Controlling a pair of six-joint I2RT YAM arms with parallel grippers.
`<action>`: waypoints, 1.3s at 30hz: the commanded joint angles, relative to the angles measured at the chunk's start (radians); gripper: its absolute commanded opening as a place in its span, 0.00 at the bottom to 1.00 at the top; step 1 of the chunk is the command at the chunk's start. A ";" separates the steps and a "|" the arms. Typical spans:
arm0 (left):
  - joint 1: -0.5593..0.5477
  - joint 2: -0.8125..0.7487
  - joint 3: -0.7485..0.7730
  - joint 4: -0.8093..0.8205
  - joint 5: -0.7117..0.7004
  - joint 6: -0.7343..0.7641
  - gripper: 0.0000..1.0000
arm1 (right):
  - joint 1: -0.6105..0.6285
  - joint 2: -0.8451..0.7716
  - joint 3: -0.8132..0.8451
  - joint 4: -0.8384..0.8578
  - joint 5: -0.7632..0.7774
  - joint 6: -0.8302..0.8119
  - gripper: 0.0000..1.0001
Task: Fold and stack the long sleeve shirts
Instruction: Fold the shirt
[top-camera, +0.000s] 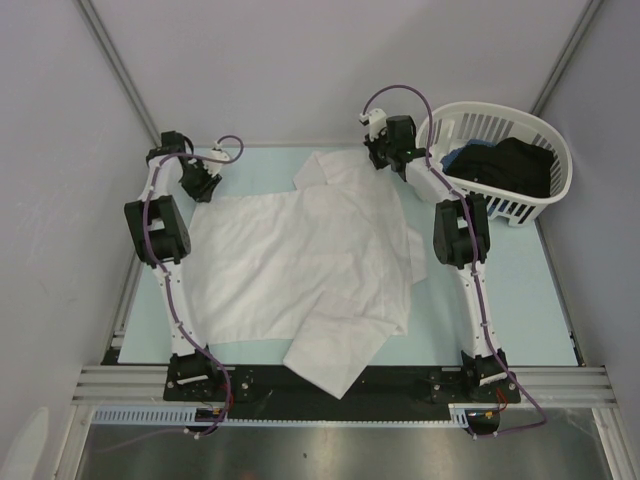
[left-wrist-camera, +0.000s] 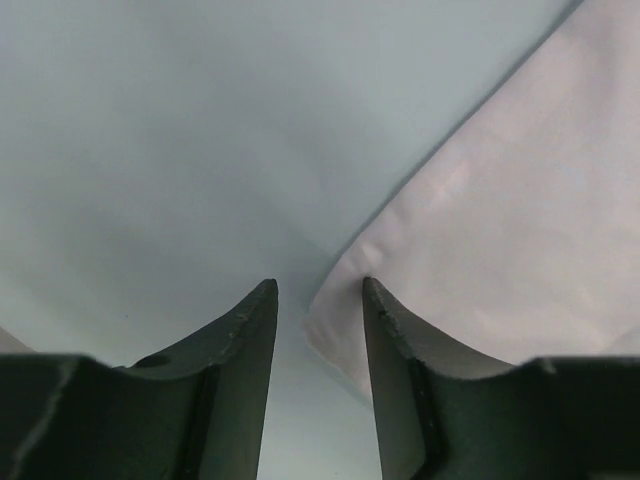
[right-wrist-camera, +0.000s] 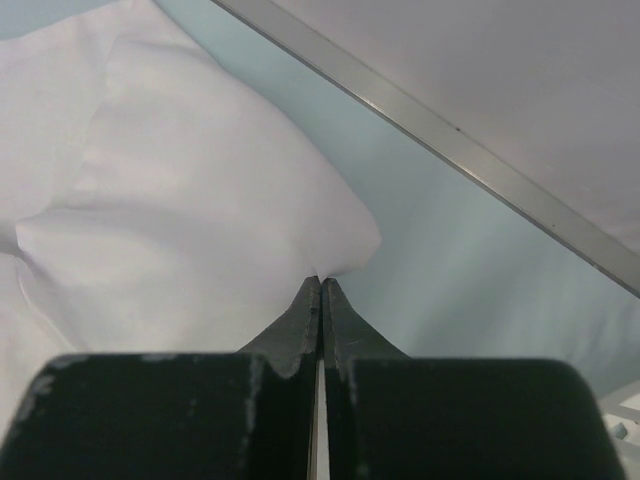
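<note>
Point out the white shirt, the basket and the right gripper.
white shirt (top-camera: 300, 250): top view, middle of its spread body.
basket (top-camera: 515, 207): top view, near slatted wall.
right gripper (right-wrist-camera: 321, 283): right wrist view, between shut fingertips at the shirt's corner.

A: What stood at the far right corner of the table?
B: A white plastic basket with slatted walls.
A: Was anything in it?
B: Black cloth filled most of it, and a bit of blue cloth showed at its left end.
A: And the tabletop itself?
B: It was pale blue and smooth. Plain grey walls closed it in on 3 sides, and a metal strip ran along the foot of 1 of them.
A: What about the near edge?
B: A grooved aluminium rail crossed it, with a black plate at the middle and a sheet of brushed metal nearer still.
</note>
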 joint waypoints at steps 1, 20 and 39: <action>0.002 0.018 0.009 -0.045 -0.003 0.053 0.32 | 0.010 -0.044 0.047 0.042 -0.033 -0.022 0.00; 0.015 -0.311 -0.273 0.082 0.058 0.027 0.00 | 0.006 -0.291 -0.125 0.016 -0.123 -0.002 0.00; 0.059 -0.663 -0.807 0.135 0.124 0.317 0.00 | -0.037 -0.712 -0.704 0.016 -0.308 -0.018 0.00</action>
